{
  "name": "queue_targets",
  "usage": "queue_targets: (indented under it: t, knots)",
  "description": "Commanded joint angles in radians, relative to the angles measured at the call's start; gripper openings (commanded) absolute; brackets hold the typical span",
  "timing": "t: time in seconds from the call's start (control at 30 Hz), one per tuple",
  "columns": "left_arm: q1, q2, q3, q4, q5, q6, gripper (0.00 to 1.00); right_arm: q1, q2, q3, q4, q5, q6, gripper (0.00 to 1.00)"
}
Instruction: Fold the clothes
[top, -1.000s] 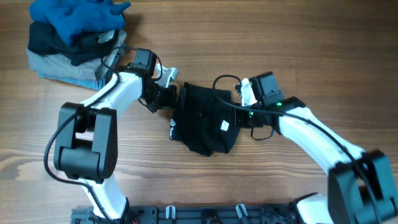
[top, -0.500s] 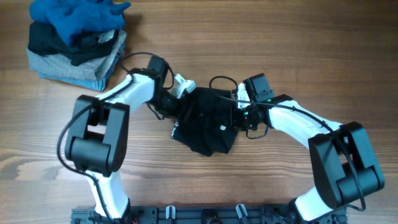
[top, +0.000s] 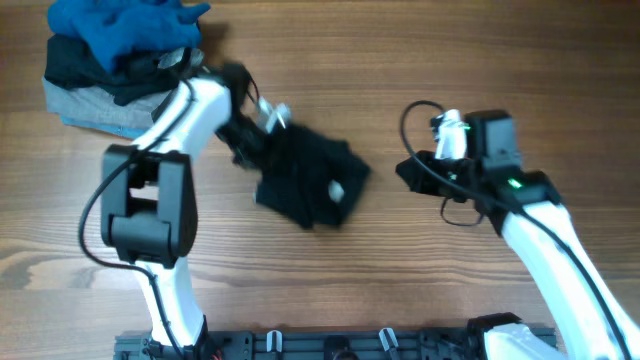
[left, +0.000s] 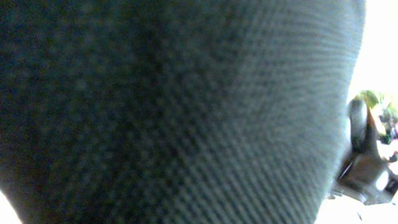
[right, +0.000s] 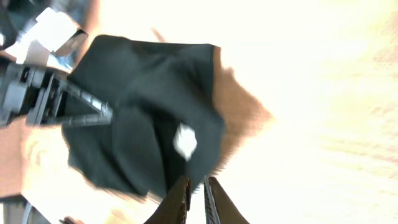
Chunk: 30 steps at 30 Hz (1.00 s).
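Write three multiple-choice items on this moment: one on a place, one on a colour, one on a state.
1. In the overhead view, the pile of clothes lies: A) upper left B) centre C) lower right.
2. Its top piece is: A) red B) blue C) white.
3. Relative to the black garment, the right gripper: A) clamps it B) is apart, holding nothing C) lies under it.

1 A: the pile sits in the upper-left corner of the view.
2 B: blue cloth crowns the pile.
3 B: a gap separates them, and nothing is between the jaws.
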Motion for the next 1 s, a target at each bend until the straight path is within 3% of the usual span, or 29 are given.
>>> queue_targets:
  t: [0.0, 0.1, 0.33, 0.43, 0.53, 0.6, 0.7, 0.77, 0.8, 0.9, 0.97]
  knots:
    - [0.094, -0.033, 0.295, -0.040, 0.001, -0.075, 0.04, -0.017, -0.125, 0.006, 0.023, 0.002, 0.013, 0.15]
    - [0.191, -0.033, 0.470, 0.082, 0.000, -0.207, 0.04, -0.017, -0.157, 0.006, 0.029, 0.005, 0.064, 0.15]
    - [0.469, 0.013, 0.504, 0.745, -0.086, -0.632, 0.04, -0.017, -0.149, 0.006, 0.026, 0.005, 0.084, 0.14]
    - [0.523, 0.074, 0.504, 0.783, -0.205, -0.658, 0.04, -0.017, -0.149, 0.006, 0.026, 0.006, 0.116, 0.14]
    - [0.562, 0.175, 0.504, 0.730, -0.232, -0.661, 0.04, -0.017, -0.149, 0.006, 0.024, 0.006, 0.131, 0.14]
    - [0.575, 0.215, 0.501, 0.657, -0.232, -0.658, 0.42, -0.017, -0.149, 0.006, 0.024, 0.006, 0.138, 0.13]
    - [0.575, 0.233, 0.501, 0.507, -0.260, -0.599, 0.66, -0.017, -0.149, 0.006, 0.024, 0.005, 0.143, 0.13]
    - [0.575, 0.227, 0.501, 0.454, -0.291, -0.583, 0.77, -0.017, -0.149, 0.006, 0.024, 0.005, 0.143, 0.13]
    - [0.575, 0.222, 0.501, 0.443, -0.287, -0.569, 0.88, -0.017, -0.150, 0.006, 0.024, 0.005, 0.142, 0.13]
    - [0.576, 0.172, 0.501, 0.434, -0.248, -0.539, 1.00, -0.017, -0.150, 0.006, 0.022, 0.005, 0.126, 0.13]
    - [0.572, 0.106, 0.501, 0.430, -0.238, -0.519, 1.00, -0.017, -0.152, 0.006, 0.023, 0.006, 0.108, 0.13]
